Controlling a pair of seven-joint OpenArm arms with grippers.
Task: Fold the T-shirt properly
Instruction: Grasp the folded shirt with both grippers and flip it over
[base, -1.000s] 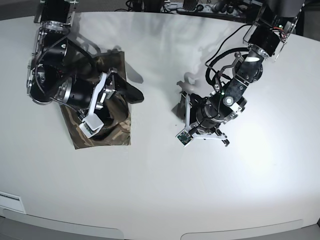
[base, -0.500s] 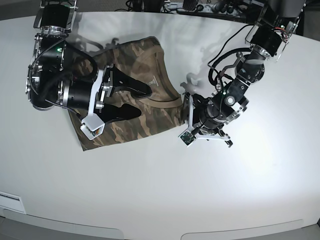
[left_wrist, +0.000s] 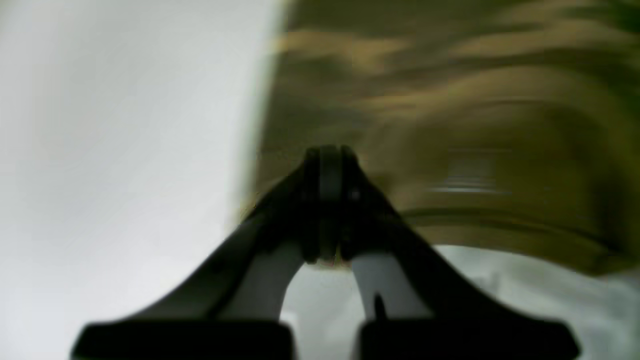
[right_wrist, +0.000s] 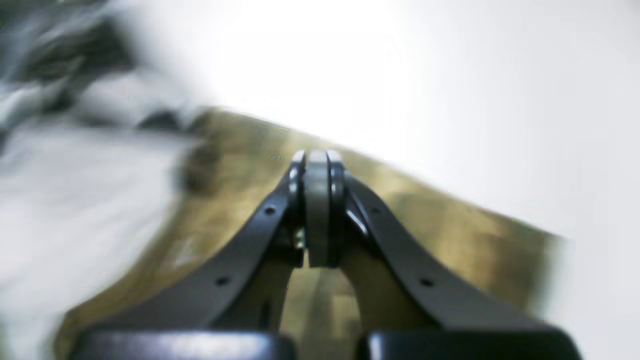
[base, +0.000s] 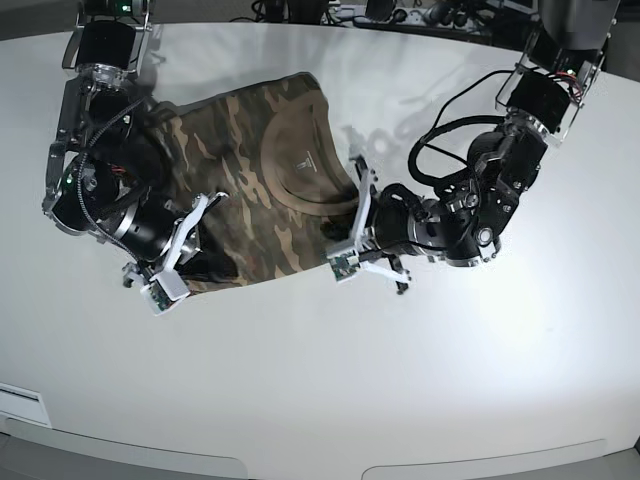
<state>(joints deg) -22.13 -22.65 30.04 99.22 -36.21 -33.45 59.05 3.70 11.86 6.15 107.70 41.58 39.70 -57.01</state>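
Observation:
The camouflage T-shirt (base: 250, 150) lies partly spread at the table's back left, its tan collar (base: 300, 195) facing up. My right gripper (base: 215, 265) is at the shirt's lower left hem. In the right wrist view its jaws (right_wrist: 317, 160) are shut at the edge of blurred tan cloth (right_wrist: 450, 235). My left gripper (base: 338, 232) is at the shirt's right edge beside the collar. In the left wrist view it (left_wrist: 327, 160) is shut, with camouflage cloth (left_wrist: 450, 100) right behind the tips. Both wrist views are blurred.
The white table (base: 420, 380) stretches bare in front and to the right. Its curved front edge (base: 300, 440) runs along the bottom. Cables and equipment (base: 420, 15) sit beyond the far edge. Both arms' bodies crowd the shirt's left and right sides.
The shirt went from a small folded bundle to a wider spread. My right gripper moved down to the lower left hem. My left gripper moved left over the shirt's right edge.

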